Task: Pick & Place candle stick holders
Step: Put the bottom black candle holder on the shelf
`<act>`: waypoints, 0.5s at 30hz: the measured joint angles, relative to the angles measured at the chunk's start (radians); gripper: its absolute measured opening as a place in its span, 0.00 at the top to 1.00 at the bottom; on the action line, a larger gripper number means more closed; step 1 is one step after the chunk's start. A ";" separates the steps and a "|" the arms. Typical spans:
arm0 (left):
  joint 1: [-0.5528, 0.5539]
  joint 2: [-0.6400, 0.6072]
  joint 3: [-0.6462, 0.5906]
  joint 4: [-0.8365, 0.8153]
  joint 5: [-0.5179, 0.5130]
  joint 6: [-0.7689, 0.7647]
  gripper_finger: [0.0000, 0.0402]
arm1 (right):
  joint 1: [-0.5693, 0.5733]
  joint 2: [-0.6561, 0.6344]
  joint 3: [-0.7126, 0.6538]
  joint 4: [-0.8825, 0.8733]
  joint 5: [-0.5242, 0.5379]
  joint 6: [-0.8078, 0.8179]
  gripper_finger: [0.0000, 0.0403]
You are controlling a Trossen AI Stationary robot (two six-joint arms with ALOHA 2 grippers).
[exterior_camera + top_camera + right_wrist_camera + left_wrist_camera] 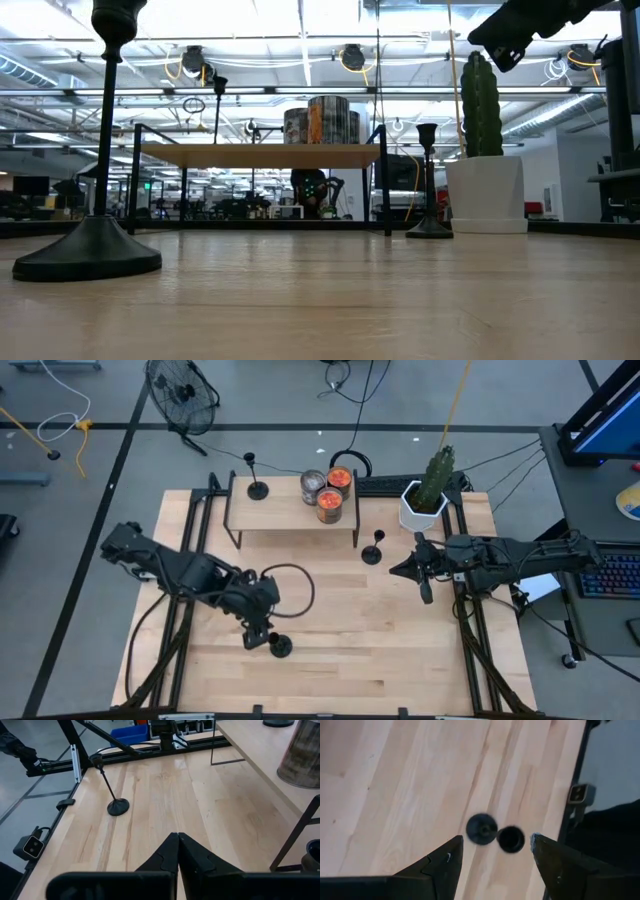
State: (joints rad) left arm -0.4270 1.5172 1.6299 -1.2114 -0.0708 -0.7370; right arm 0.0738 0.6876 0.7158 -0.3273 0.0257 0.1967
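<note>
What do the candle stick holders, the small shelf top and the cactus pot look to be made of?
Candle stick holders: matte black throughout, thin stems and flat bases, probably metal, though painted wood or plastic can't be ruled out.
Shelf top: pale wood board with visible grain like the table, on thin black legs, likely metal.
Cactus pot: smooth, plain white; ceramic or plastic, unclear which.

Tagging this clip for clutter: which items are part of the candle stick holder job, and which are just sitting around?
Job items:
- holder on the shelf
- holder by the planter
- holder under the left end effector

Bystanders:
- three jars
- potted cactus
- headphones
- floor fan
</note>
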 joint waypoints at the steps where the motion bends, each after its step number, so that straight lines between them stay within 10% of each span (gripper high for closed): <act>1: -0.002 0.003 0.000 -0.014 -0.002 -0.005 0.39 | 0.000 0.000 0.000 0.000 0.000 0.000 0.99; 15: -0.046 0.014 -0.032 -0.036 -0.018 -0.059 0.39 | 0.000 0.000 0.000 -0.004 -0.001 0.000 0.99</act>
State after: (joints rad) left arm -0.4732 1.5314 1.5979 -1.2473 -0.0885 -0.7960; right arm 0.0738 0.6876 0.7158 -0.3313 0.0250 0.1967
